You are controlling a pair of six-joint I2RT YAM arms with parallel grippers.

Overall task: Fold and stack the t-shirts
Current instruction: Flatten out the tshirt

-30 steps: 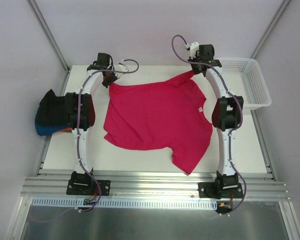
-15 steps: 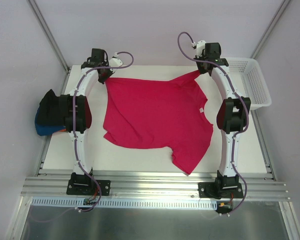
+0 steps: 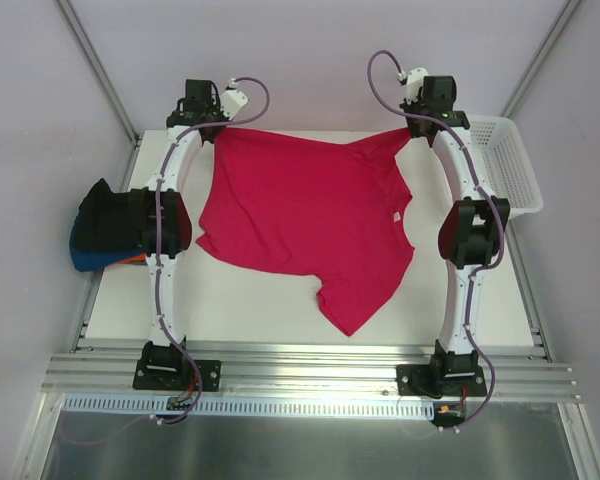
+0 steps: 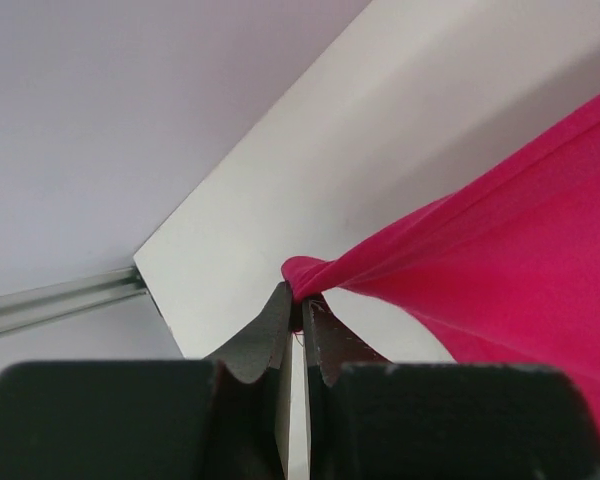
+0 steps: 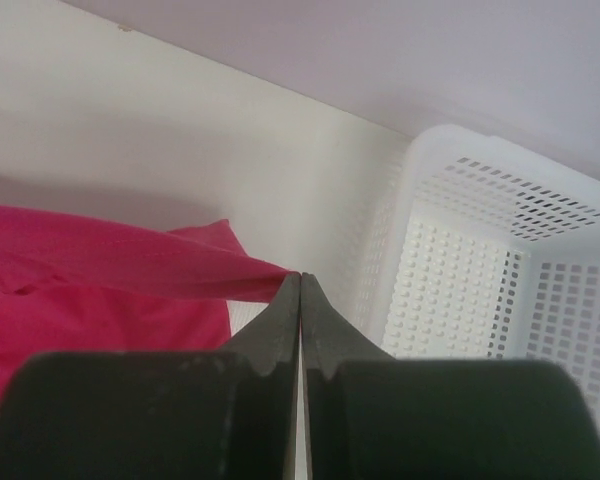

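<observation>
The crimson-pink t-shirt (image 3: pixel 305 220) hangs stretched between both grippers at the far edge of the table, its lower part trailing on the tabletop. My left gripper (image 3: pixel 212 130) is shut on its far left corner, seen pinched in the left wrist view (image 4: pixel 300 290). My right gripper (image 3: pixel 412 130) is shut on its far right corner, seen in the right wrist view (image 5: pixel 299 277). A pile of black, blue and orange shirts (image 3: pixel 98 235) lies at the left table edge, partly hidden by the left arm.
A white plastic mesh basket (image 3: pixel 500 165) stands at the far right corner, close to the right gripper, and shows in the right wrist view (image 5: pixel 490 270). Purple walls rise right behind the table's far edge.
Both grippers have moved toward the far edge and apart, lifting the crimson-pink shirt. It is now stretched taut between them, and its lower hem has slid farther from the near edge.
</observation>
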